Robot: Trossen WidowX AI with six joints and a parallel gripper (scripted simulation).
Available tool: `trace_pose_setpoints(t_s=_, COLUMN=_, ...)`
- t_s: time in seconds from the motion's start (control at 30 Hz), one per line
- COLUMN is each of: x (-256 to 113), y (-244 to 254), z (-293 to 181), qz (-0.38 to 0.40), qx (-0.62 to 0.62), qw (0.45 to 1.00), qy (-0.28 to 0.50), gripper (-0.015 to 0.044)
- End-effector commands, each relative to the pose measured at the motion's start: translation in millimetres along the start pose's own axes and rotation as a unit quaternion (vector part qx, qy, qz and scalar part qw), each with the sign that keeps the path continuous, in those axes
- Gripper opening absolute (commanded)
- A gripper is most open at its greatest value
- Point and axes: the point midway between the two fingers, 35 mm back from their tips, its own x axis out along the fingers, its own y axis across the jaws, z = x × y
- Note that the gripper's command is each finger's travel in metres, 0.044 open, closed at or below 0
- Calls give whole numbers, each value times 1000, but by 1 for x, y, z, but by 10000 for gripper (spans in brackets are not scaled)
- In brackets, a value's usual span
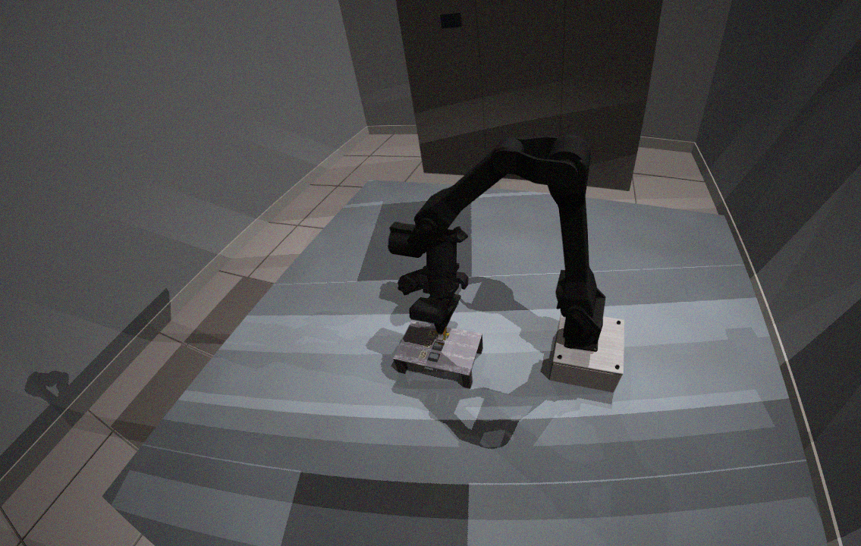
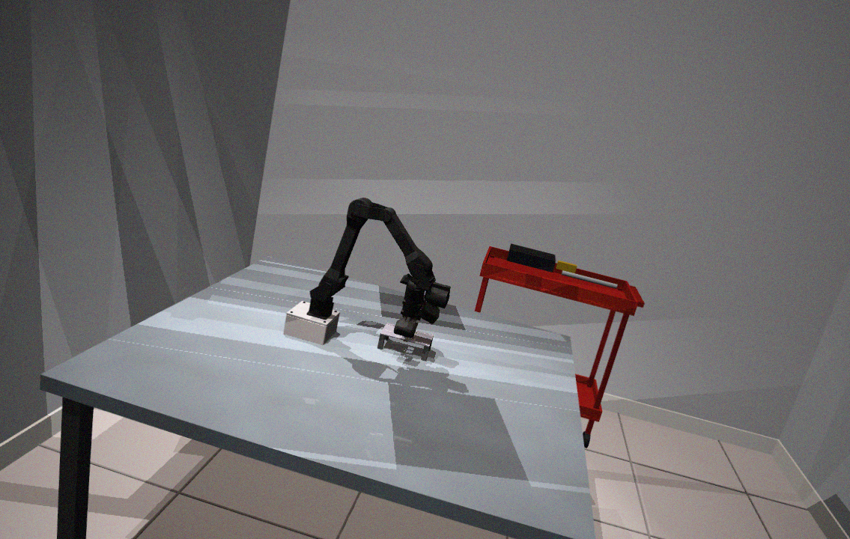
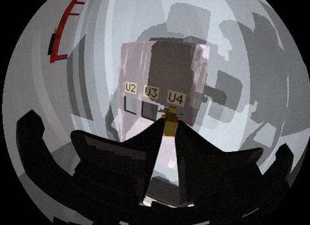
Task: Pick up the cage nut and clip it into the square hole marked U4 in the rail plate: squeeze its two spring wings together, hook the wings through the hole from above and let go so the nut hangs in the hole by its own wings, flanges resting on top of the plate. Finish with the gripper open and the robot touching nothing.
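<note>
Red cart [image 2: 559, 289] [image 3: 60, 31] standing past table [image 2: 226, 395] edge, black box [image 2: 532, 257] on top. Gripper [image 1: 441, 331] [image 2: 405, 332] [image 3: 170, 123] nearly closed — pinching yellow cage nut [image 1: 446, 334] [image 3: 170, 127] at U4. Streaky 4-sided rail plate [image 1: 460, 346] [image 2: 422, 333] [image 3: 135, 60] standing on dark legs; seating unclear.
</note>
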Motion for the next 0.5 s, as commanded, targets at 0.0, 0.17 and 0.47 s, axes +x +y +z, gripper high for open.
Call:
trace_pose_setpoints(t_s=0.0, x=0, y=0, z=0, qz=6, qx=-2, qw=1000, qy=1, gripper=33)
trace_pose_setpoints(t_s=0.17, x=0, y=0, z=0, qz=7, qx=-2, qw=1000, qy=1, gripper=33)
trace_pose_setpoints(t_s=0.47, x=0, y=-2, z=0, qz=14, qx=-2, qw=1000, qy=0, gripper=33)
